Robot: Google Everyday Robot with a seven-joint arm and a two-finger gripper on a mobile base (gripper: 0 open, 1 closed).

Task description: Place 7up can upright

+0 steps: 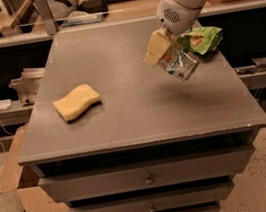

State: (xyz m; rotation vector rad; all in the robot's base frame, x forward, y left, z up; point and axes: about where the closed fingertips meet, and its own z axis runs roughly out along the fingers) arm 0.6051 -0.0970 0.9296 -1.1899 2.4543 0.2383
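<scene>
The 7up can (180,63) is a small silver-white can with green marks. It hangs tilted in the air above the right side of the grey table (139,112). My gripper (167,54) is shut on the 7up can, with its cream-coloured fingers (155,48) on the can's upper left side. The white arm reaches down from the upper right. The can's lower end points down and to the right, clear of the table top.
A yellow sponge (76,101) lies on the left part of the table. A green crinkly snack bag (202,39) lies at the table's right edge, just behind the can. Drawers sit below the table front. Shelves with clutter stand behind.
</scene>
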